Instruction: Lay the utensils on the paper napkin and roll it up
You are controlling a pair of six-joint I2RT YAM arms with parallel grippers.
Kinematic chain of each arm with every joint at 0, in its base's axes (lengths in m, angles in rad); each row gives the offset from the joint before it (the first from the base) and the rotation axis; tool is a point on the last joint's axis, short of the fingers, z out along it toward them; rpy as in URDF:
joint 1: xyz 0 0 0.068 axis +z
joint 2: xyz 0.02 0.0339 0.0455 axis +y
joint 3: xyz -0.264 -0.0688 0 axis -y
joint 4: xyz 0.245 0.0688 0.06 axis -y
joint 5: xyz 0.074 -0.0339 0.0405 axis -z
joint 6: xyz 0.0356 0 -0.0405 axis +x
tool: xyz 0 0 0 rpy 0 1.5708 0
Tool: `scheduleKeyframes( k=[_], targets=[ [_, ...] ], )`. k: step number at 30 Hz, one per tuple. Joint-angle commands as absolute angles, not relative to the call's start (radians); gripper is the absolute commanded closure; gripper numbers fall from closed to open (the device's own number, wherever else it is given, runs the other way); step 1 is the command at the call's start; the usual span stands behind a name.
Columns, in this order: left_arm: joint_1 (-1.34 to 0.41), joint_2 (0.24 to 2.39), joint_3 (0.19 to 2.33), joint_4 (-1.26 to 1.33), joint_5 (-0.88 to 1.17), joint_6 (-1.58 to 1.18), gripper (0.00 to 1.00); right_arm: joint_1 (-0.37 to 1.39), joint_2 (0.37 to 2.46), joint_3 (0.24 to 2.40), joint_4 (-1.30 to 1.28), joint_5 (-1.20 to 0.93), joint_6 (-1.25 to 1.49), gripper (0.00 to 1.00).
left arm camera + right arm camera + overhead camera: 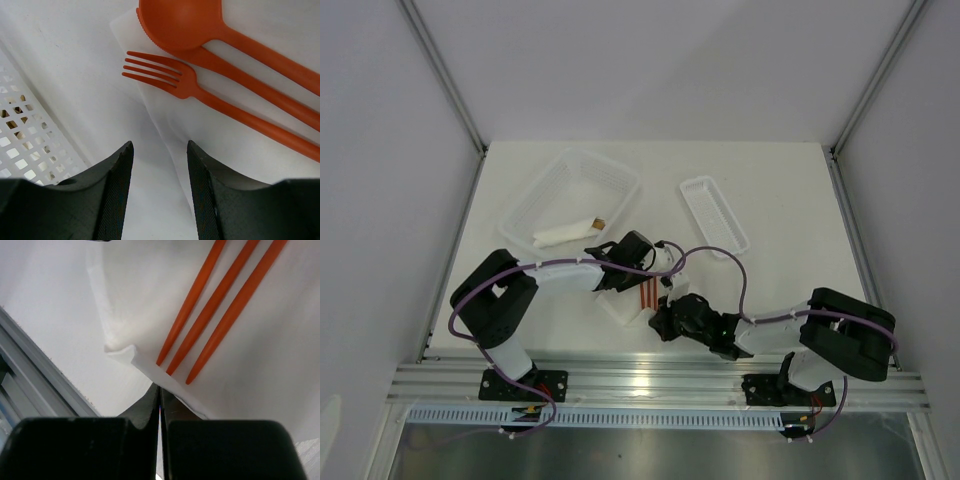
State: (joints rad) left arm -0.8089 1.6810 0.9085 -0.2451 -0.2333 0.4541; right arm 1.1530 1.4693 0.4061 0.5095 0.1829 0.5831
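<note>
The paper napkin (622,308) lies flat near the table's front edge. The orange-red utensils (648,294) lie side by side on it. In the left wrist view the spoon (180,22), the knife (250,85) partly under the spoon, and the fork (170,82) rest on the napkin (225,145). My left gripper (160,145) is open, and the napkin's edge lies on the table between its fingers. In the right wrist view the three handles (215,300) point at my right gripper (160,389). It is shut, with its tips hidden under the napkin's near edge (150,315). One napkin corner (122,351) curls up.
A white mesh basket (620,175) stands at the back left and holds a white paper roll with a brown tip (565,232). Its wall shows in the left wrist view (20,145). A small white tray (712,213) lies at the back right. The aluminium rail (660,375) runs along the near edge.
</note>
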Motion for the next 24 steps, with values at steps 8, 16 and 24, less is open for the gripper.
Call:
scheduleKeyframes(
  k=[8, 16, 24],
  targets=[
    [-0.811, 1.654, 0.893, -0.239, -0.230, 0.468, 0.48, 1.098, 1.509, 0.440, 0.617, 0.158, 0.626, 1.00],
    [-0.811, 1.646, 0.890, -0.238, -0.232, 0.468, 0.48, 1.054, 1.543, 0.454, 0.623, 0.106, 0.650, 1.00],
    [-0.811, 1.623, 0.902, -0.274, -0.218, 0.460, 0.47, 1.029, 1.603, 0.482, 0.627, 0.046, 0.673, 1.00]
  ],
)
